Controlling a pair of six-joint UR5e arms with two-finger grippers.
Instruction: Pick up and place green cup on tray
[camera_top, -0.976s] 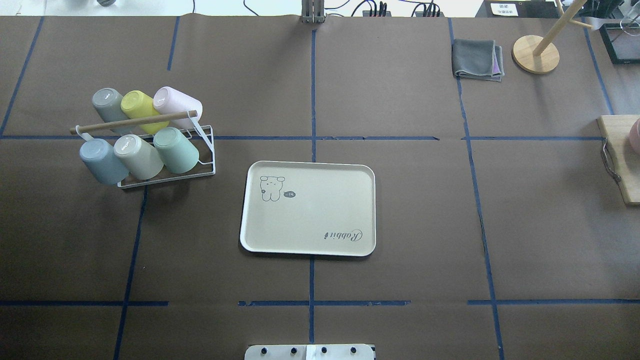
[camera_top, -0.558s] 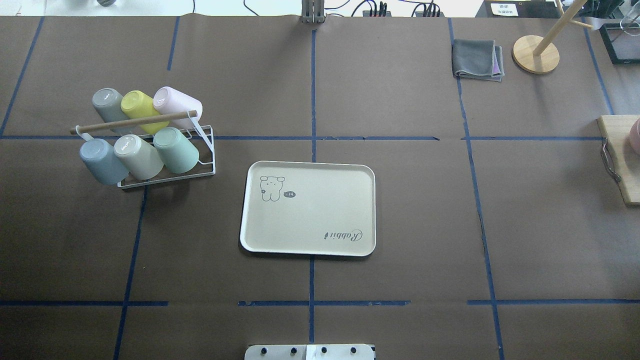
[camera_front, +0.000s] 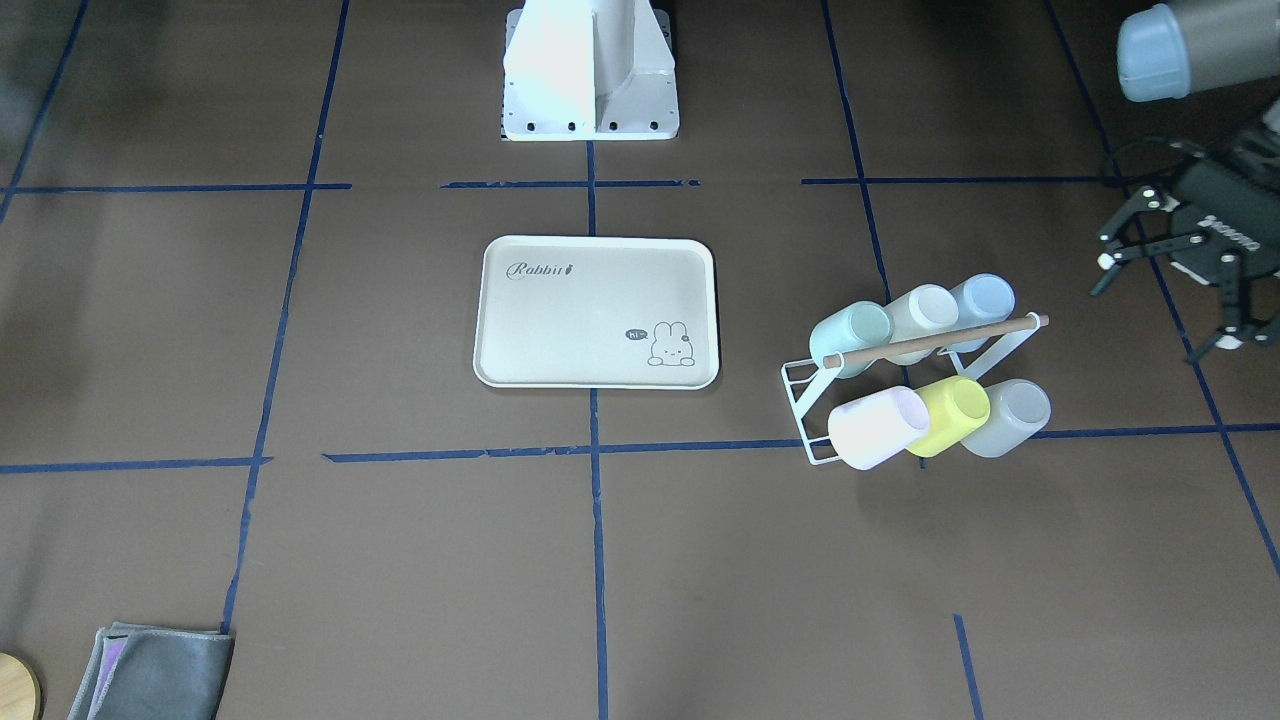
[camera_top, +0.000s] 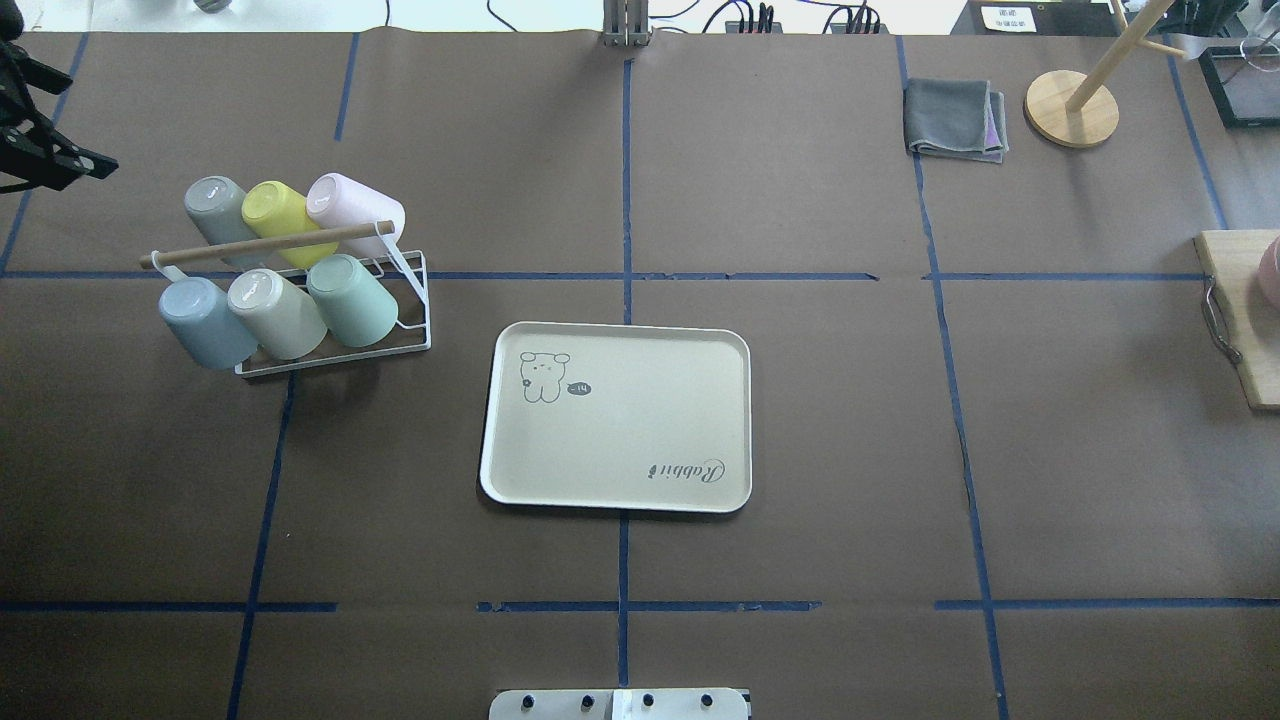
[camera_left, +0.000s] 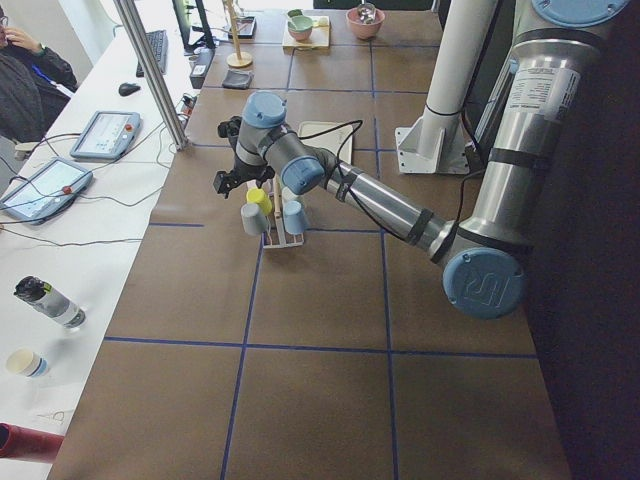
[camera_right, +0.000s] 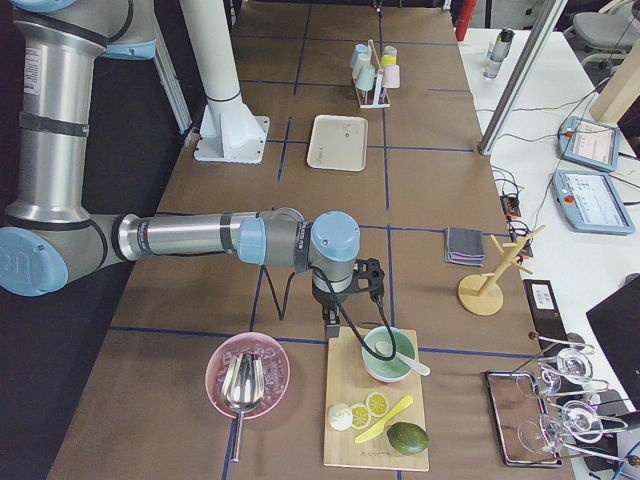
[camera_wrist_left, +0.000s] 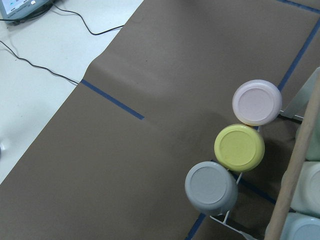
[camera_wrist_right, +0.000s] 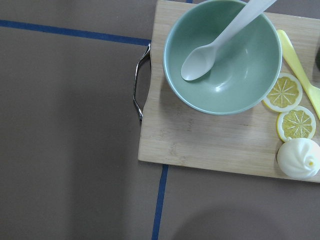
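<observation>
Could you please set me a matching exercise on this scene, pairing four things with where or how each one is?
Things:
1. green cup
2. tray
3. left hand
4. green bowl

Places or states:
A. open, holding nothing, off to the side of the cups
B. on the wooden board, with a spoon in it
C. on the rack, at the end nearest the tray
D. flat on the table, with nothing on it

Pairs: 1-C, 2-D, 3-A, 4-B
</observation>
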